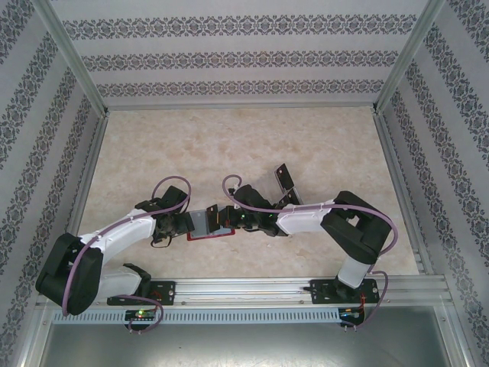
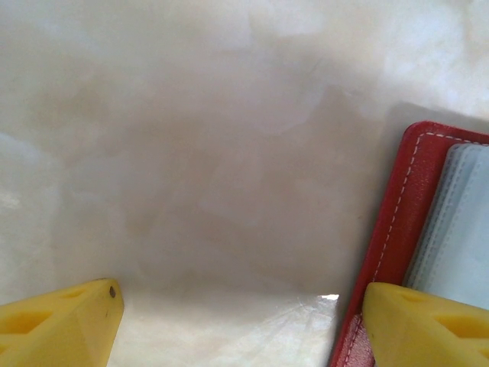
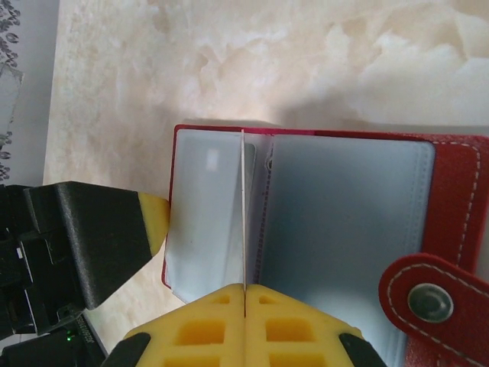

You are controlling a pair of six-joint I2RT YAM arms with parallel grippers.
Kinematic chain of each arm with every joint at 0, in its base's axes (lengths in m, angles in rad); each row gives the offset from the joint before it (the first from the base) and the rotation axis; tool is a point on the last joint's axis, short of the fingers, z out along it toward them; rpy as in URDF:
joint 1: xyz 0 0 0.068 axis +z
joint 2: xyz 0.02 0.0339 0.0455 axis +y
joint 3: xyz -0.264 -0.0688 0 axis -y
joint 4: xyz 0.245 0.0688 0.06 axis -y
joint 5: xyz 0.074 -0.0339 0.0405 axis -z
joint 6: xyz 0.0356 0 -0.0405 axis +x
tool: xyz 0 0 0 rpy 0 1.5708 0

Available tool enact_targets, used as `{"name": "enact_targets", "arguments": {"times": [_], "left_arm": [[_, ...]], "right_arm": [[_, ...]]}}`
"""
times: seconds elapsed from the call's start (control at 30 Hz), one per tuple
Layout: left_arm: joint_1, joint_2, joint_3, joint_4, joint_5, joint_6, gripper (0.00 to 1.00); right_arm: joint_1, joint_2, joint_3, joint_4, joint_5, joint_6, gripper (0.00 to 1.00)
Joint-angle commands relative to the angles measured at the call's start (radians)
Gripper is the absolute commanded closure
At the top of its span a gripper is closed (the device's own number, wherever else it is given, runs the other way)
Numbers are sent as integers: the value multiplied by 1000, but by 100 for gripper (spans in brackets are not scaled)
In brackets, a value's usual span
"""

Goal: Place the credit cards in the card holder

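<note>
The right pincer (image 3: 243, 289) pinches a thin card over the open red leather-like card holder (image 3: 451, 176) right ahead. The left pincer (image 2: 243, 294) is wide, touching its edge. Small thin dark credit cards (image 1: 284, 177) lie behind the right pincer.

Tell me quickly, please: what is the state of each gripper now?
Left gripper: open, one finger over the card holder's edge.
Right gripper: shut on a thin card seen edge-on at the open card holder.
</note>
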Motion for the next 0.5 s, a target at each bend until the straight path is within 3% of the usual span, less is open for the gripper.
{"name": "enact_targets", "arguments": {"times": [0.0, 0.47], "left_arm": [[-9, 1, -21, -22, -12, 5, 17], [-10, -19, -8, -42, -24, 5, 17]], "right_arm": [[12, 29, -7, 50, -18, 24, 100], [11, 58, -21, 105, -51, 63, 100]]}}
